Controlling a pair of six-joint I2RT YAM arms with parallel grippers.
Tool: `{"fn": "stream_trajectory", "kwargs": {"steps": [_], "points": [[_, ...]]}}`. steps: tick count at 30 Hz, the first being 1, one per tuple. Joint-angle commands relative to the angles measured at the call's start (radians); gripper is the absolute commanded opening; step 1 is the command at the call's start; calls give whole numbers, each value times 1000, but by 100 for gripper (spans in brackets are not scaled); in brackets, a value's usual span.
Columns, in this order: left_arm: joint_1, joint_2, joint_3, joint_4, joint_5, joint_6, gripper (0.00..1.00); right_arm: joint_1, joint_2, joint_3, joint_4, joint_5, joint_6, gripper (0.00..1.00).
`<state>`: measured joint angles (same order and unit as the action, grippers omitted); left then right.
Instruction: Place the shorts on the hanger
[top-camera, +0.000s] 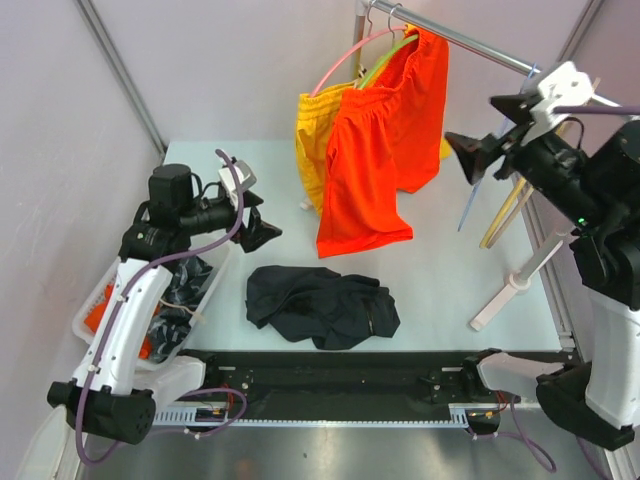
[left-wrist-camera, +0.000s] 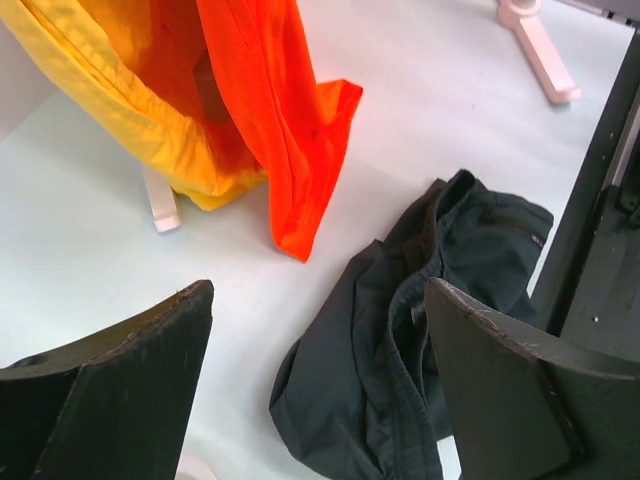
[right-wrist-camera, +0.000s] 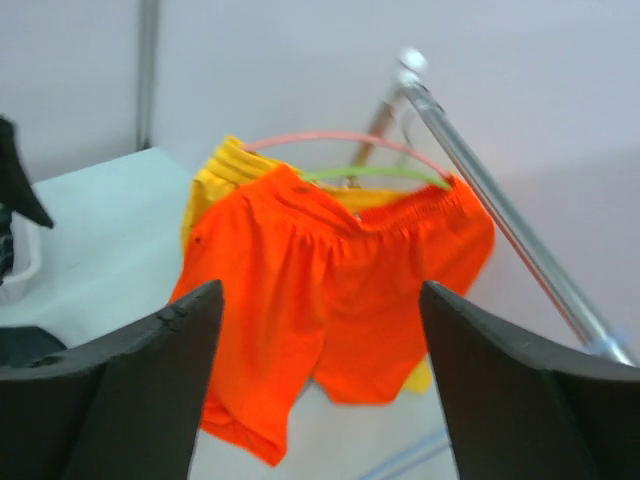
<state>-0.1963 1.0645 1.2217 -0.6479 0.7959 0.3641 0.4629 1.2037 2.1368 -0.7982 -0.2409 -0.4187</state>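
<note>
Shorts (top-camera: 320, 305) (left-wrist-camera: 400, 350): dark, crumpled in a heap on the desk (top-camera: 440, 280), near the front edge, about midway between the two arms. Folds and a zipped pocket show in the left wrist view. Nothing grips them.

Hanger (top-camera: 474, 195): thin light-blue wire, hangs off the right end of the rail (top-camera: 470, 42), partly hidden behind the right arm. Bare, well apart from the shorts. Sits just beside cream hangers (top-camera: 505, 215) on the same rail.

Left tool (top-camera: 262, 220) (left-wrist-camera: 318, 290): fingers apart, holding nothing. Hovers above the desk to the left of the shorts, pointed toward them; the heap shows between and past the fingertips in the wrist view.

Right tool (top-camera: 470, 118) (right-wrist-camera: 320, 290): fingers apart, holding nothing. Raised high at the right, near the rail, facing the hung clothes.

Orange shorts (top-camera: 385, 150) (left-wrist-camera: 270, 100) (right-wrist-camera: 330, 310): on a green hanger (top-camera: 390, 55) (right-wrist-camera: 370, 173) at the left end of the rail, the hem low over the desk behind the dark pair.

Yellow shorts (top-camera: 312, 140) (left-wrist-camera: 130, 110) (right-wrist-camera: 215, 175): on a pink hanger (top-camera: 345, 60) (right-wrist-camera: 320, 138), directly behind the orange pair, overlapping it.

Rail stand foot (top-camera: 505, 295) (left-wrist-camera: 540, 50): rests on the desk at right.

White basket (top-camera: 95, 300): at the desk's left edge under the left arm, holds mixed cloth.
</note>
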Motion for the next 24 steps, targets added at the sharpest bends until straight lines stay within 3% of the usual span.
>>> {"fn": "stream_trajectory", "kwargs": {"steps": [1, 5, 11, 19, 24], "points": [[-12, -8, 22, 117, 6, -89, 90, -182, -93, -92, 2, 0, 253, 78], [-17, 12, 21, 171, -3, -134, 90, -500, -190, -216, 25, -38, 490, 72], [-18, 55, 35, 212, 2, -195, 90, -769, -224, -305, 79, -141, 739, 66], [-18, 66, 29, 229, -18, -226, 90, -810, -182, -331, 162, -215, 814, 61], [-18, 65, 15, 240, -38, -235, 90, -755, -106, -298, 188, -209, 796, 59]]}}
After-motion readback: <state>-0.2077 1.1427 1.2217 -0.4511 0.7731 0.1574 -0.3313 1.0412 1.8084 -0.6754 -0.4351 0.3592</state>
